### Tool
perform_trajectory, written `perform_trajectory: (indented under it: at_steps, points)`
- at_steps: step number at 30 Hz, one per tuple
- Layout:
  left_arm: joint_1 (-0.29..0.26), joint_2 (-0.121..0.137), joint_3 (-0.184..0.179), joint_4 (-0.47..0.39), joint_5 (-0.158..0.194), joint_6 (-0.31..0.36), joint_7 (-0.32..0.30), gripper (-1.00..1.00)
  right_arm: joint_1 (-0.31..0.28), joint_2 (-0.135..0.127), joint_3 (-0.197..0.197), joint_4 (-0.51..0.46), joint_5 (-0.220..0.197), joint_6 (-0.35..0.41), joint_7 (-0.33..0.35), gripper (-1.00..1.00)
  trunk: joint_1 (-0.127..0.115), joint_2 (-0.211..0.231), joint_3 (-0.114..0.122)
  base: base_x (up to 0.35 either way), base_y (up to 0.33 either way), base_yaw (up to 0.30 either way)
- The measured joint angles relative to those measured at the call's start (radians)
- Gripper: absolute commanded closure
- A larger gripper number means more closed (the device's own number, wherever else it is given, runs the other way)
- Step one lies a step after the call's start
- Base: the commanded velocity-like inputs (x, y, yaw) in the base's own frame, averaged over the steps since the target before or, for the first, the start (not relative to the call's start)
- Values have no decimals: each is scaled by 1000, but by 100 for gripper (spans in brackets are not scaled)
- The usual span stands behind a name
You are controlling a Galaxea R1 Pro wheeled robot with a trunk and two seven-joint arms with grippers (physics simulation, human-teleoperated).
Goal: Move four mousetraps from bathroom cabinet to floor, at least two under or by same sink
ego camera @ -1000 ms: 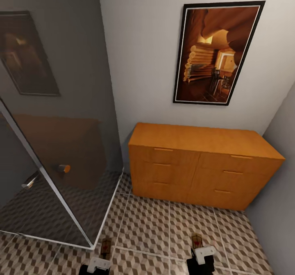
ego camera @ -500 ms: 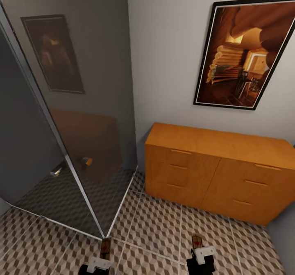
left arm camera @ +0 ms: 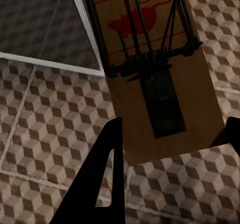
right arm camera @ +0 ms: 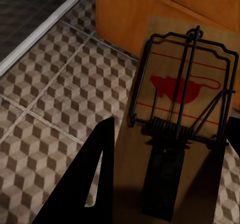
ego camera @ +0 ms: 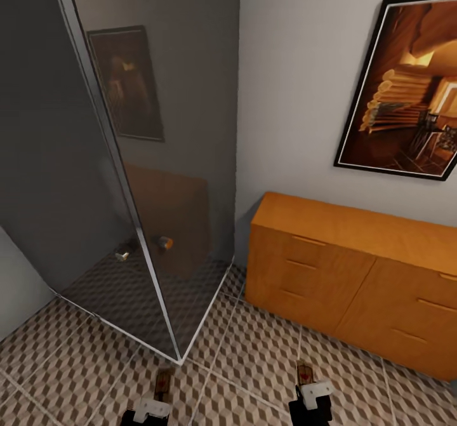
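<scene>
Down at the near edge, my left gripper [ego camera: 151,408] and right gripper [ego camera: 311,395] each pinch a mousetrap [ego camera: 164,383] [ego camera: 305,372] above the bathroom floor [ego camera: 254,362], cabinet [ego camera: 355,267] far right. I'd carry both level toward the sink, wrists steady. Each board's long axis runs near-to-far, spring-wire end pointing away from me.

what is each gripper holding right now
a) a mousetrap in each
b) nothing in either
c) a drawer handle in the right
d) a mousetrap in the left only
a: the left gripper is shut on a mousetrap, and the right gripper is shut on another mousetrap, both above the bathroom floor.
</scene>
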Motion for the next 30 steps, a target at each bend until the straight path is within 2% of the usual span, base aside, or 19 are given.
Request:
perform_trajectory:
  at_steps: [17,30]
  points:
    - [0,5,0,1,0,0,1,100,0,0,0,0,0,0,0,100,0,0,0,-178,134,277]
    - [0,5,0,1,0,-2,1,100,0,1,0,1,0,0,0,100,0,0,0,-86,15,274]
